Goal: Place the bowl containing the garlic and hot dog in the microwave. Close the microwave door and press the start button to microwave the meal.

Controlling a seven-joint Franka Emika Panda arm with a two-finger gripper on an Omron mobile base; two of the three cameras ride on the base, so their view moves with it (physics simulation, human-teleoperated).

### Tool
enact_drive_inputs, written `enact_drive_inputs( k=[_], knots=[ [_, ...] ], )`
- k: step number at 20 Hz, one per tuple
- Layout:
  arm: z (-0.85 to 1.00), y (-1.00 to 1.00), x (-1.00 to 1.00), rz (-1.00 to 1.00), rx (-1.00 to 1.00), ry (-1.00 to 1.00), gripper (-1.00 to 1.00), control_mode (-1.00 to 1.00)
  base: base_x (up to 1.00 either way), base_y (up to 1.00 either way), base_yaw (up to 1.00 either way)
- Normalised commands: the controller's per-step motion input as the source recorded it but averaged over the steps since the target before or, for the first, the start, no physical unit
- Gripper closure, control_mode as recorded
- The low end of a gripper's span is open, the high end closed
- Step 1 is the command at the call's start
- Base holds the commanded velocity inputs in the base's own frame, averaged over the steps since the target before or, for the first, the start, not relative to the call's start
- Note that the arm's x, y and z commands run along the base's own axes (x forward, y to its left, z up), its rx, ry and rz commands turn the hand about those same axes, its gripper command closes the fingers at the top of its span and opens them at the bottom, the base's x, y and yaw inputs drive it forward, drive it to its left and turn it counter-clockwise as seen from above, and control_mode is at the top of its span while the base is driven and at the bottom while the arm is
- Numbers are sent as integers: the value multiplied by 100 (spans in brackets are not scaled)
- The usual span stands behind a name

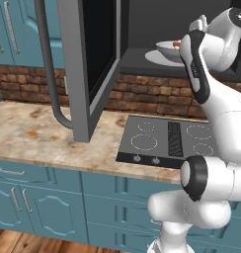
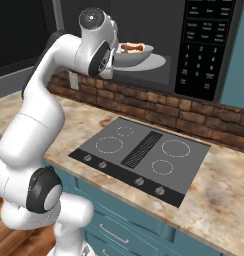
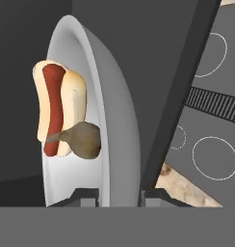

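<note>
Microwave (image 2: 194,45): large dark box mounted above the brick wall strip, cavity open, keypad panel (image 2: 206,42) with white-labelled buttons on its right side. A pale round turntable (image 2: 155,62) lies on the cavity floor.

Microwave door (image 1: 88,64): swung wide open to the left, grey frame with dark glass, standing out over the tabletop (image 1: 38,131); long curved grey bar handle (image 1: 48,69) on its outer edge.

Tabletop: speckled tan stone, teal cabinets (image 1: 38,197) below. A black cooktop (image 2: 144,152) with four white ring marks and a centre grille is set into it, directly below the microwave.

Robot arm (image 2: 59,65): white, reaching up from the base with its hand at the cavity mouth.

Bowl (image 2: 136,54): wide, shallow, light grey, at the mouth of the cavity, over the near edge of the turntable. Cannot tell whether its base touches the turntable. In the hand view the bowl (image 3: 114,130) appears on edge because the camera is rolled.

Gripper (image 3: 118,195): jaws closed on the bowl's rim, one finger tip (image 3: 85,195) on the inner side, the other on the outer side.

Hot dog (image 3: 57,108): red sausage in a tan bun, lying inside the bowl.

Garlic (image 3: 83,140): small dull olive lump, touching one end of the hot dog.
</note>
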Motion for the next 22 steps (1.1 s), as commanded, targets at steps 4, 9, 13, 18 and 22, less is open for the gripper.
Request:
enact_drive_inputs(
  k=[4,9,13,18,22],
  knots=[
    [-6,-2,72,0,0,1,100,-100,0,0,0],
    [-23,-16,63,0,0,5,100,-100,0,0,0],
    [-27,-23,56,0,0,6,100,-100,0,0,0],
    [-5,-9,43,0,0,6,-100,-100,0,0,0],
    [0,0,-6,0,0,0,-100,-100,0,0,0]
  ],
)
